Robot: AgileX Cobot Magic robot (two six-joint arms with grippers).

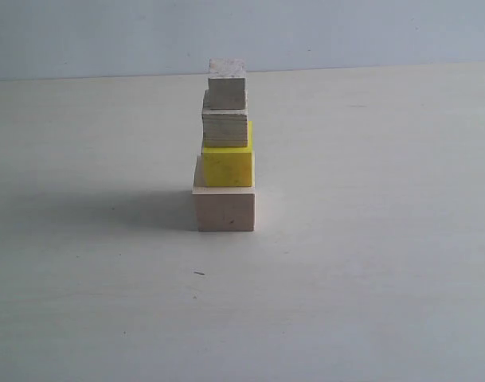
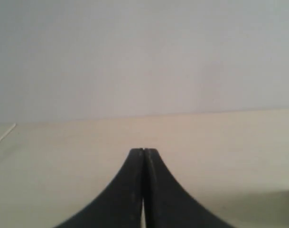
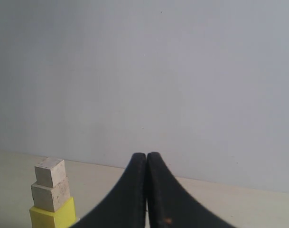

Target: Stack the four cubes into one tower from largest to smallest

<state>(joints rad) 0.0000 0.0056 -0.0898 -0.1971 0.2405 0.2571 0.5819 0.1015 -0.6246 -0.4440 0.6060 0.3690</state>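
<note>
The tower (image 1: 224,151) stands upright near the middle of the desk (image 1: 369,263), its long axis straight up. The pale wood cube (image 1: 224,208) is the base and rests on the desk. The yellow cube (image 1: 228,163) sits on it, the greyish cube (image 1: 224,127) on that, and the smallest cube (image 1: 227,89) is the tip. Each cube touches the one below. The edges are not quite flush: the yellow cube sits a little toward the right of the base in the exterior view. As I judge it, the stack is complete, in order from largest to smallest.

My left pincer (image 2: 143,152) is pressed together and holds nothing. Its camera shows mostly bare desk and the wall (image 2: 144,57), with just a sliver of a cube at the right edge. My right pincer (image 3: 146,156) is also pressed together and empty. Its camera catches the upper part of the tower ahead and off to one side, well apart from the tips: the smallest cube (image 3: 50,172), the greyish cube (image 3: 50,195) and the top of the yellow cube (image 3: 51,218).

Neither arm shows in the exterior view, so both are clear of the stack. I judge the right arm to be the one facing the tower, should a nudge be wanted. Any approach would have to come from above, since a sideways brush could topple it. No containers are in view.
</note>
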